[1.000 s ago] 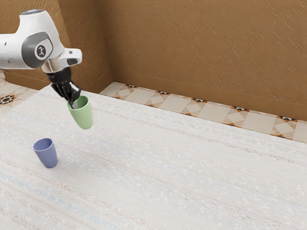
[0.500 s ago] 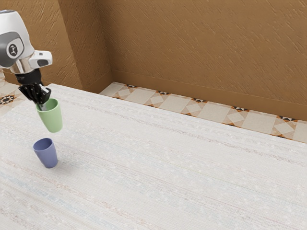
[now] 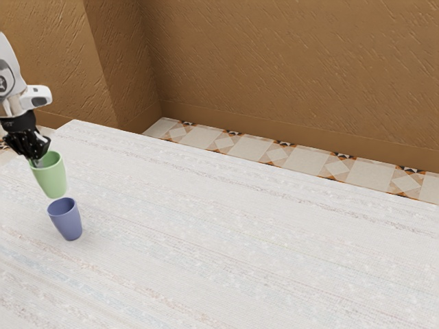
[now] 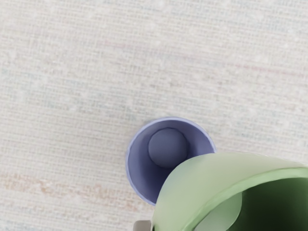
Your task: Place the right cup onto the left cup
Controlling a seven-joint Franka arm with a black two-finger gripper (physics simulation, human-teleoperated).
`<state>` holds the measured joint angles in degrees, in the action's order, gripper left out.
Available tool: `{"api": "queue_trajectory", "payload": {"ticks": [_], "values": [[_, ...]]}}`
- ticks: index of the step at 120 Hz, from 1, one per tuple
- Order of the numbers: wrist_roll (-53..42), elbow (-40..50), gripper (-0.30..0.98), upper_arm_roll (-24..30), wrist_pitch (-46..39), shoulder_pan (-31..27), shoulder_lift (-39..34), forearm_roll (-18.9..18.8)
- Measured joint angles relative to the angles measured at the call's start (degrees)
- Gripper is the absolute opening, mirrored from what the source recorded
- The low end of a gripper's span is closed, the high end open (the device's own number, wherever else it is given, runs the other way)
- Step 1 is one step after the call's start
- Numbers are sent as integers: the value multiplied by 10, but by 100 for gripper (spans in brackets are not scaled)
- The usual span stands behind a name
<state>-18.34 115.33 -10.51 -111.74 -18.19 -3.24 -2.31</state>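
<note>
My black gripper [image 3: 36,162] is at the exterior view's left, shut on the near rim of the green cup [image 3: 51,179], which hangs in the air, slightly tilted. The blue cup [image 3: 66,221] stands upright on the table, its mouth up, a little lower in the exterior view than the green cup's base. In the wrist view the green cup [image 4: 192,185] covers part of the blue cup [image 4: 144,166], whose inside and bottom can be seen. A fingertip [image 4: 142,225] shows beside the green cup's wall.
The pale woven-patterned table [image 3: 240,240] spreads toward the exterior view's right. Beyond its far edge lie a tiled floor [image 3: 247,147] and a brown wall [image 3: 295,62].
My hand has carried the green cup toward the exterior view's left and somewhat lower, close to the blue cup. The blue cup has stayed where it was.
</note>
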Motion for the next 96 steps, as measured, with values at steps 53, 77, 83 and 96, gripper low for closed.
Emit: {"api": "queue_trajectory", "payload": {"ticks": [53, 77, 83, 96], "values": [[-7, 11, -10, -2, -54, -21, 41, 0], [-9, 12, -10, -2, -64, -19, 54, 6], [-10, 12, -10, -2, -66, -14, 57, 9], [-11, 12, -10, -2, -68, -2, 64, 14]]}}
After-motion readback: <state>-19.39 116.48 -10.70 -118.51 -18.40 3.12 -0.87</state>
